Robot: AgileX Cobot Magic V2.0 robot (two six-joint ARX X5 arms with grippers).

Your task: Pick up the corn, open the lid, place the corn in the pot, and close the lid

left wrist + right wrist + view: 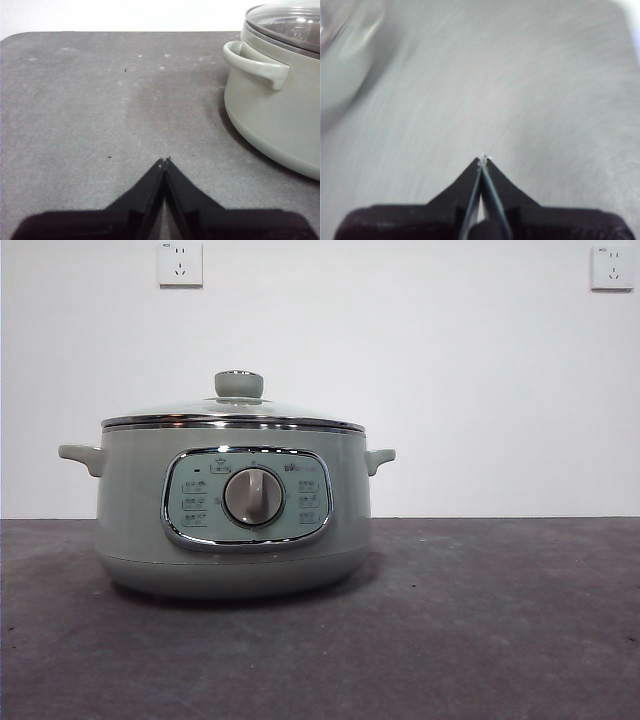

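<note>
Corn was nowhere in view. The lid (232,410) sat closed on the pot (232,540) on the bench (480,620). The left gripper (164,161) and right gripper (482,159) had fingers clenched on nothing, so whether the task was finished or unstarted was unclear.

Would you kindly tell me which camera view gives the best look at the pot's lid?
The front view: the lid sits closed on the pot, with its green knob and whole steel rim visible side-on. The left wrist view catches only part of the glass and rim at its edge. The right wrist view is motion-blurred, and the lid cannot be made out clearly there.
</note>
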